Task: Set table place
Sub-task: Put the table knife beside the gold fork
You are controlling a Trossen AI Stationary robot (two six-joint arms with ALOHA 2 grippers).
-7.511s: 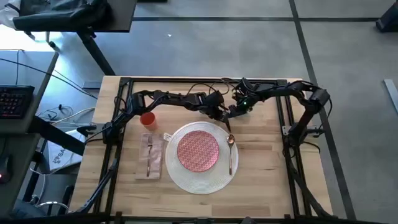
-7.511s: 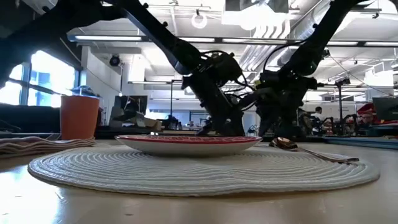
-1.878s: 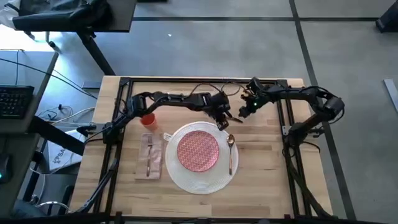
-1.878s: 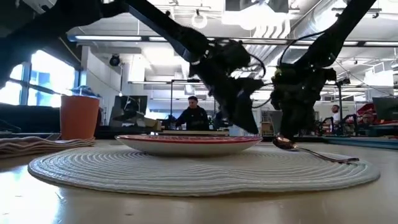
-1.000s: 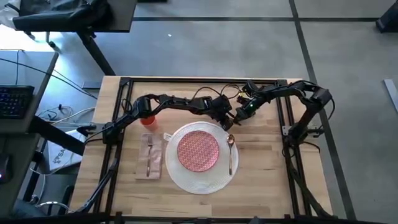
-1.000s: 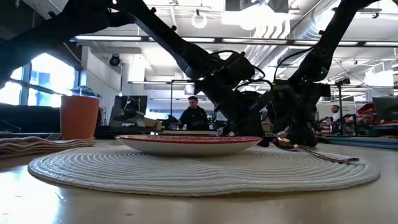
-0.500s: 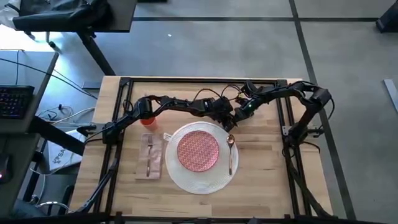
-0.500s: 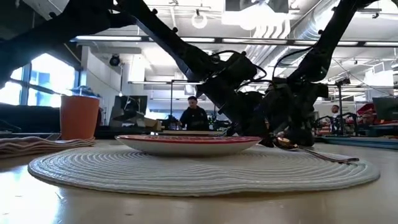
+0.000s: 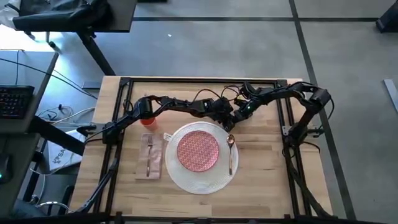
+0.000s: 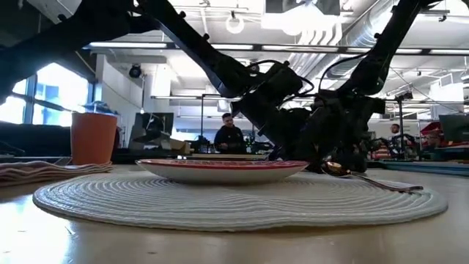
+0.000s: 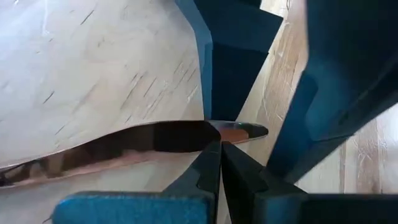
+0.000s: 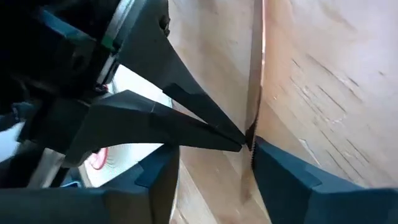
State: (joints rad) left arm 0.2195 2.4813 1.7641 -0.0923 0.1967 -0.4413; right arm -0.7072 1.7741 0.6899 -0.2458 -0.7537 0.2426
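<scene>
Both grippers meet at table (image 9: 261, 168) far edge, just beyond placemat (image 9: 205, 180) — left gripper (image 9: 226, 118) and right gripper (image 9: 237, 116) nearly touching. Left wrist view: left fingers (image 11: 211, 168) pinched on knife (image 11: 124, 146) blade. Right wrist view: right gripper (image 12: 252, 149) seems open around same knife (image 12: 255, 74) — hard to confirm. Plate (image 9: 198, 150) centred on placemat, spoon (image 9: 230, 152) beside it on mat's right side, fork (image 9: 149, 155) on napkin (image 9: 151, 163), cup (image 9: 147, 120) beyond napkin.

- Table (image 9: 261, 180): light wood, black frame.
- Placemat (image 9: 202, 180): white, woven rings.
- Plate (image 9: 198, 150): pink, red pattern.
- Cup (image 10: 93, 138): orange-red.
- Napkin (image 9: 151, 165): beige-pink.
- Spoon (image 9: 230, 151): gold.
- Arms: dark.
</scene>
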